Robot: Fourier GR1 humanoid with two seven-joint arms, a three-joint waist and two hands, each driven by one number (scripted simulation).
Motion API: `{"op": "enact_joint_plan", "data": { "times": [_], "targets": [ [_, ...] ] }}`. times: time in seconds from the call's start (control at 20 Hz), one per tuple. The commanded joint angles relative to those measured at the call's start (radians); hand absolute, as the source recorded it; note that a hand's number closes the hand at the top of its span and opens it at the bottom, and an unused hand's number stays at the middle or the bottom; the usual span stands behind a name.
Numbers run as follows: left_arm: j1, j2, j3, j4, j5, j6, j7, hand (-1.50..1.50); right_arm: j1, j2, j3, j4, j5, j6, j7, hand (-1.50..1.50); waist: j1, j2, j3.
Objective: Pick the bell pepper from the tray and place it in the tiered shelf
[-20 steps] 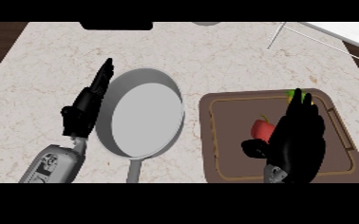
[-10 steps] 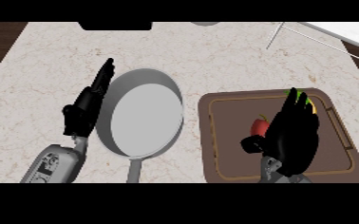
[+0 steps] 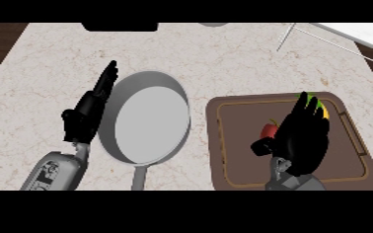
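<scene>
Right hand (image 3: 302, 133) has crept further across the pepper (image 3: 271, 127) over the last second. Less red shows now, only a sliver at the hand's left edge. Left hand (image 3: 91, 111), pan (image 3: 149, 118) and tray (image 3: 217, 143) are unchanged.

Hand state: right hand open, fingers extended up-frame over the pepper, thumb out to the left, low beside it. No curl round it visible, so not yet a grasp. Left hand flat and straight-fingered, resting just beside the pan's left rim.

Pepper location: in the tray, left of centre, mostly hidden under the right palm.

Risks (judgement):
- Closing with the palm this far over could pinch only the pepper's edge. A round, smooth body may squirt out leftward toward the tray wall.
- Green-yellow patch (image 3: 315, 102) at the fingertips cannot be identified. If it is a second item, the fingers may catch it too.
- Tray rim is raised, so a low carry toward the shelf could clip it.
- Shelf (image 3: 348, 29) is well apart from the tray, up-frame and right. Only thin white wires and a pale corner show, so the tiers cannot be judged.

Surface: pale marbled worktop (image 3: 218, 64), bare between tray and shelf. Dark wood shows at the top left corner, and a black object sits cut off at the top edge.
</scene>
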Motion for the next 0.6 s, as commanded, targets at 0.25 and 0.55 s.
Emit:
{"op": "enact_joint_plan", "data": {
  "times": [0.25,0.55],
  "targets": [
    [0.039,-0.038,-0.002,0.067,-0.025,-0.015,-0.065,0.00,0.005,0.007,-0.007,0.072,-0.032,-0.075,0.170,-1.50,-0.006,0.006,-0.004],
    [-0.021,-0.022,0.048,0.090,0.003,-0.052,-0.003,0.00,-0.013,0.007,0.004,0.097,-0.044,-0.039,0.183,-1.50,-0.009,0.005,-0.004]
  ]
}}
